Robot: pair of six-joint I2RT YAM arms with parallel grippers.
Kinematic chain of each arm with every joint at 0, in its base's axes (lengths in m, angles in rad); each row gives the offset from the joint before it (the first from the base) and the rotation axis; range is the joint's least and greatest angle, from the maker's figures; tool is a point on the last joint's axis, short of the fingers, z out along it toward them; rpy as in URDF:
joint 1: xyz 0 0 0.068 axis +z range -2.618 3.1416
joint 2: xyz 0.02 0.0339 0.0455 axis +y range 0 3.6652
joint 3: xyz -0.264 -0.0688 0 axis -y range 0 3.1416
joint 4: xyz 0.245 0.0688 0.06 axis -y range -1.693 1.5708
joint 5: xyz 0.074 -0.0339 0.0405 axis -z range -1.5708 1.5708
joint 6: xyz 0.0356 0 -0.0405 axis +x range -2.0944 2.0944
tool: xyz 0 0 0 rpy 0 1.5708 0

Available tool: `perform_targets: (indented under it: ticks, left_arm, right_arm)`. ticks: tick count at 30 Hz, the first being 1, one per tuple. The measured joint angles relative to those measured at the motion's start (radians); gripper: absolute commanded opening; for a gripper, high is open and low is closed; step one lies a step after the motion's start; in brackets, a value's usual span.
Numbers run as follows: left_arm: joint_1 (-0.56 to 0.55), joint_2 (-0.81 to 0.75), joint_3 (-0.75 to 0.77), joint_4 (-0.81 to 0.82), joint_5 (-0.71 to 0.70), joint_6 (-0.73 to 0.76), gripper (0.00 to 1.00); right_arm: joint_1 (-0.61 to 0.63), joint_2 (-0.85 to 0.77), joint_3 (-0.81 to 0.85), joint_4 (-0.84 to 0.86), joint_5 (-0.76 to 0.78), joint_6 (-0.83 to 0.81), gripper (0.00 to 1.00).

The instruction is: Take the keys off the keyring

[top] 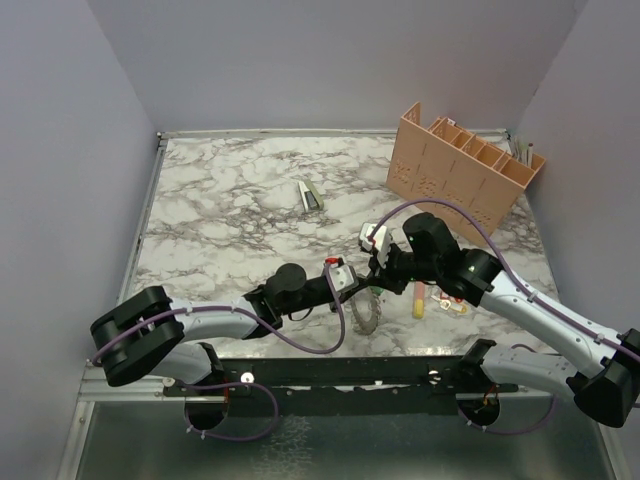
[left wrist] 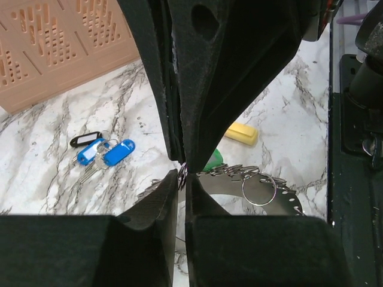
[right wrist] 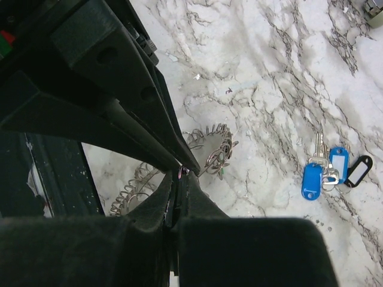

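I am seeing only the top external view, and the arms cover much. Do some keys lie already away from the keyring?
Observer: Yes. Both wrist views show blue-tagged keys on the marble, apart from the keyring.
Operator: Is the ring held?
Observer: In the left wrist view, the left gripper has its jaws shut on the band.
Operator: Is anything else on it?
Observer: A thin split ring lies against the band.
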Motion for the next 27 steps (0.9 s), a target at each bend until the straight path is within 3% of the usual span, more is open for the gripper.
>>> perform_targets:
  ticks: [8,21,27]
  left_arm:
    - [0.0,0.003,0.0,0.002,0.0,0.009,0.0]
    - [0.0,0.003,-0.005,0.001,-0.016,-0.01,0.0]
    - [0.0,0.002,-0.006,0.001,-0.016,-0.01,0.0]
  right_arm:
    - [0.0,-0.009,-0.001,-0.011,0.032,0.018,0.01]
    - [-0.007,-0.086,-0.093,0.063,0.264,0.161,0.01]
    - [-0.011,-0.087,-0.124,0.097,0.264,0.196,0.01]
